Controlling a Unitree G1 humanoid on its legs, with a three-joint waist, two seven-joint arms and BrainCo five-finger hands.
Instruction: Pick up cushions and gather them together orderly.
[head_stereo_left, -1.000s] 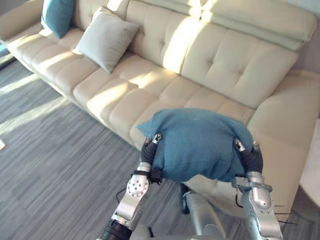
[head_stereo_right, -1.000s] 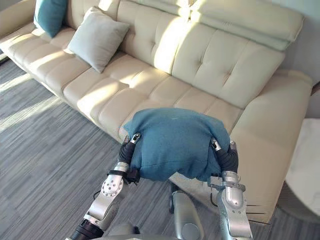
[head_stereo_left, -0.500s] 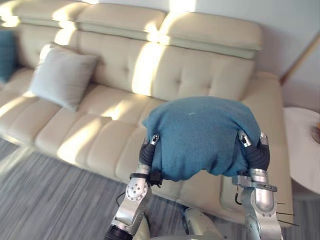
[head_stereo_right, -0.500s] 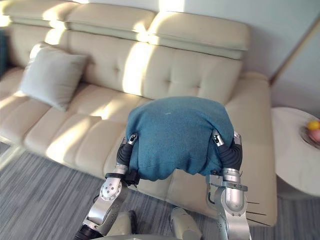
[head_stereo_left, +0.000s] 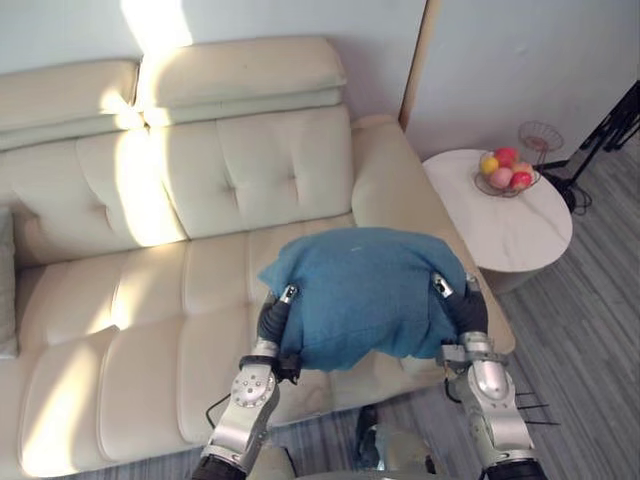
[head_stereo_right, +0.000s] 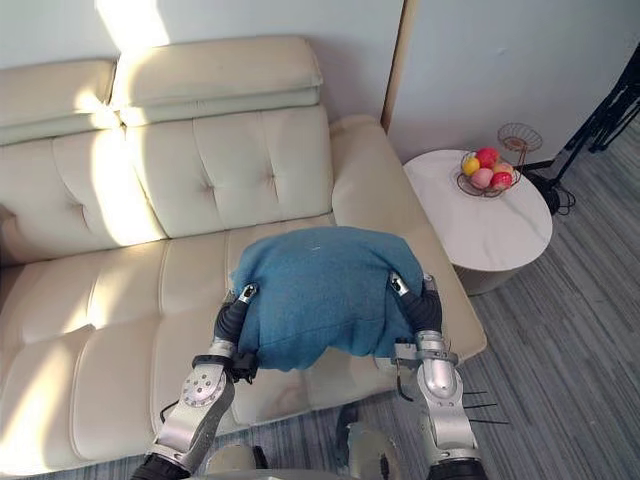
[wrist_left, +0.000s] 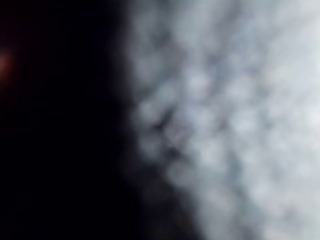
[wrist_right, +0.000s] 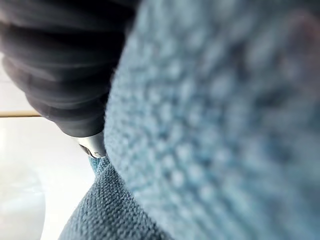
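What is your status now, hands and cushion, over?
Left hand and right hand hold blue cushion from both sides. Cushion raised before sofa seat. Round table with fruit bowl stands apart.

Cream sofa (head_stereo_left: 200, 180) beside round table (head_stereo_left: 512, 228) bearing fruit bowl (head_stereo_left: 505, 172).

My left forearm (head_stereo_left: 243, 405) and right forearm (head_stereo_left: 495, 405) are silver-grey shells; the left bears a round disc dotted with small dark screws. My left hand (head_stereo_left: 272, 322) and right hand (head_stereo_left: 470, 312) wear dark ribbed covers over the fingers.
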